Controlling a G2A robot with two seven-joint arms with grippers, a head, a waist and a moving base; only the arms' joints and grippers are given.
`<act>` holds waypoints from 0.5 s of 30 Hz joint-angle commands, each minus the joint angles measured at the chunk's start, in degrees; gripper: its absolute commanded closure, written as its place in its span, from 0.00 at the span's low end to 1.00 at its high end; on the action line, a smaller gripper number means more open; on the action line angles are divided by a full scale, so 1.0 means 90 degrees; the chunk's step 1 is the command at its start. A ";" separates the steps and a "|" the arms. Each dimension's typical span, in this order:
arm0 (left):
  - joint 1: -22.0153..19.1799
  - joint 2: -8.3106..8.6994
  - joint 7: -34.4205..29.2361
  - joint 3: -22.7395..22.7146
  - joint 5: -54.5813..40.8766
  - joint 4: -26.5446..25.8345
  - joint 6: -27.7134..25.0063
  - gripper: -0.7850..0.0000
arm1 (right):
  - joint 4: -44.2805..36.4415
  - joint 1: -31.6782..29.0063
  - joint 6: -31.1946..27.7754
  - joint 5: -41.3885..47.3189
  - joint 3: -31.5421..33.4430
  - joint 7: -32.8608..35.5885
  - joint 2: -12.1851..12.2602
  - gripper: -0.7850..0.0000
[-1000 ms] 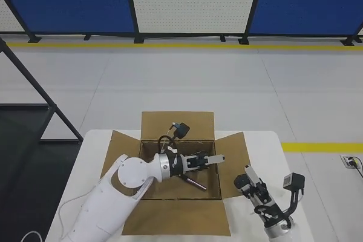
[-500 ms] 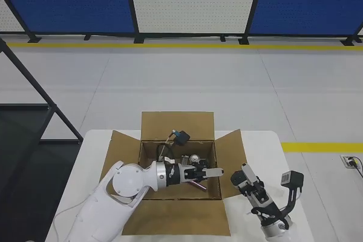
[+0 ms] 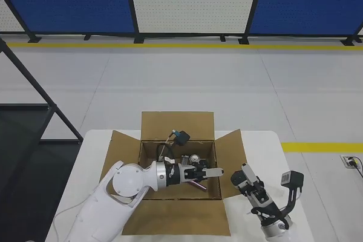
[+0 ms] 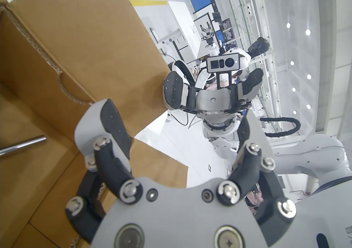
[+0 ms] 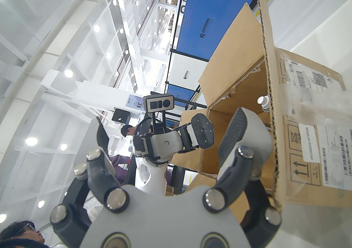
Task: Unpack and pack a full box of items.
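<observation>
An open cardboard box sits on the white table. My left gripper is above the box near its right wall, open with nothing between its fingers. A thin metal rod lies on the box floor below it, seen as a purplish stick from the top. A round silvery item lies toward the back. My right gripper stands open outside the box by the right flap, empty. Each wrist view shows the other gripper across the box wall.
A white bottle cap pokes up inside the box. All the box flaps are folded outward. The table's right edge is close to the right arm. A black metal frame stands left of the table.
My left gripper has dropped lower and toward the front above the box, then held still. The right arm has shifted slightly toward the box.
</observation>
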 commanded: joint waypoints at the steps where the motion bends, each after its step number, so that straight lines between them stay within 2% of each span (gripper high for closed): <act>1: 0.0000 0.0000 0.0000 0.0000 0.0000 -0.0001 0.0000 0.00 | 0.0000 0.0000 0.0000 0.0000 0.0000 0.0000 0.0000 0.00; 15: 0.0000 0.0000 0.0000 0.0000 0.0000 -0.0001 0.0000 0.00 | 0.0000 0.0000 0.0000 0.0000 0.0000 0.0000 0.0000 0.00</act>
